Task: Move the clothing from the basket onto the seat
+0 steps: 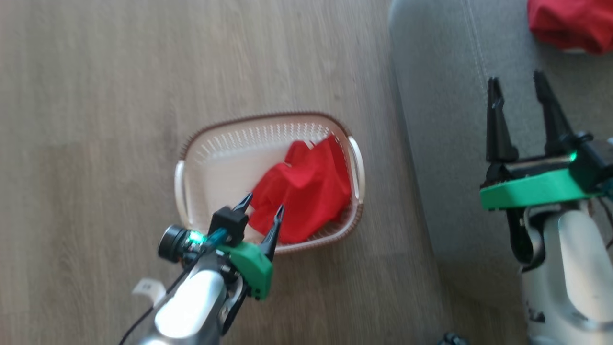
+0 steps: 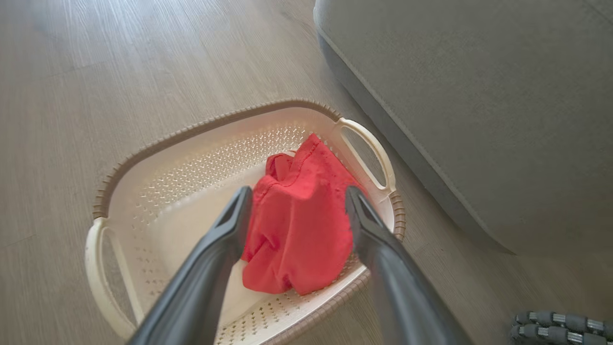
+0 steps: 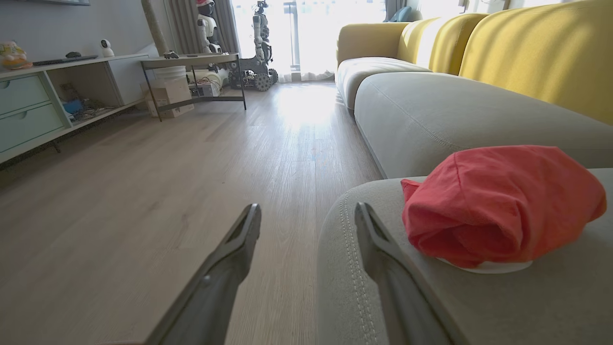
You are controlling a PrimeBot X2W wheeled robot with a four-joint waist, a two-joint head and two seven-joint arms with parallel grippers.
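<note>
One piece of red clothing (image 1: 306, 189) lies crumpled in the right half of the cream basket (image 1: 215, 148) on the floor. My left gripper (image 1: 263, 206) hovers open just above the basket's near rim, its fingers straddling that red clothing (image 2: 299, 225) inside the basket (image 2: 182, 158). A second red garment (image 1: 570, 21) rests on the grey seat (image 1: 440, 96) at the top right. My right gripper (image 1: 519, 93) is open over the seat, empty, with the red garment (image 3: 498, 206) lying on the seat (image 3: 431, 297) just right of its fingers.
Wood floor surrounds the basket. The seat's edge (image 2: 431, 163) runs close to the basket's right handle. Yellow sofa backs (image 3: 527, 48), a low cabinet (image 3: 43, 105), a metal side table (image 3: 191, 72) and a parked robot (image 3: 258, 43) stand farther down the room.
</note>
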